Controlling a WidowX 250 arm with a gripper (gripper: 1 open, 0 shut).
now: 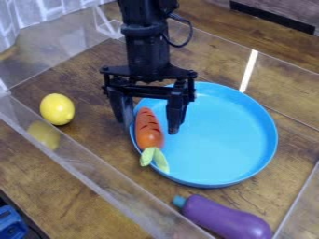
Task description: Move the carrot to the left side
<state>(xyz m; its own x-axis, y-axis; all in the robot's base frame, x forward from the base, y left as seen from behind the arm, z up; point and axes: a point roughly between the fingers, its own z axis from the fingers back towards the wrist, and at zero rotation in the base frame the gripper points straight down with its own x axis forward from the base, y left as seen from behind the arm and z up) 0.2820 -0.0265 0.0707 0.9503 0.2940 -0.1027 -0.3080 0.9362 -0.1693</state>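
The claw [147, 112] stands apart, straddling the carrot [149, 129] on the plate's [237, 140] left rim. Risk: a finger strikes the rim (carrot lies against it), so the grasp slips.

Orange grooved toy carrot [149, 127] with light green top; round blue plastic plate [237, 140]; yellow lemon [56, 108]; purple eggplant [227, 221]; black gripper [148, 108].

The carrot [149, 131] is laid on the left edge of the plate [230, 140], which is set on the counter [88, 149]. The lemon [56, 109] is placed left of it, the eggplant [225, 220] in front.
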